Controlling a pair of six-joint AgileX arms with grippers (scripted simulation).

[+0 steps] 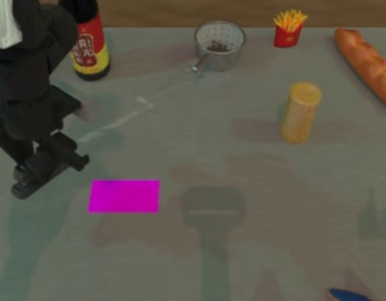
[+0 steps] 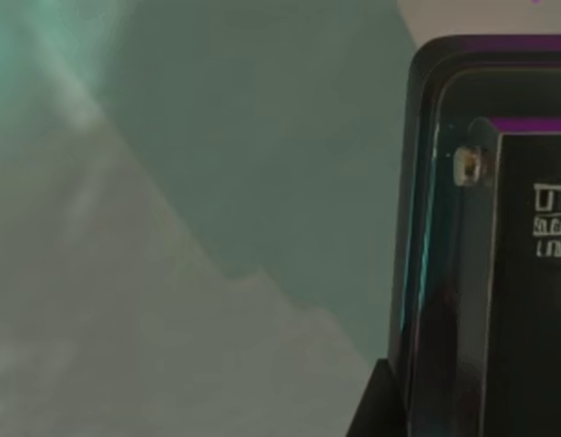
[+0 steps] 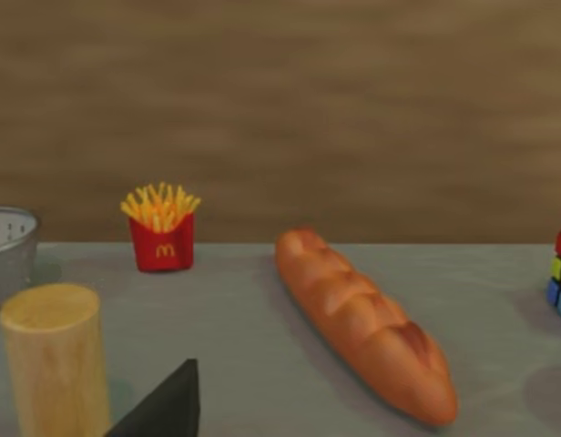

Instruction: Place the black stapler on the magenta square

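While the left hand hangs left of the magenta square, clamped on the black stapler, the stapler sits off the surface, apparently ready to carry right. Right hand unseen.

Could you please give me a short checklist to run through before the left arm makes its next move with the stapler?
1. Stapler found: ok. The stapler is near the table's left edge, under the left gripper.
2. Firm hold on the stapler: cannot tell. The arm hides the contact.
3. Magenta patch free: ok. Nothing lies on the magenta patch.
4. Way to the patch: ok. Only bare table lies between the stapler and the patch; the bottle stands farther back.
5. Other arm out of the way: ok. The right gripper is outside the top view, near the bread.
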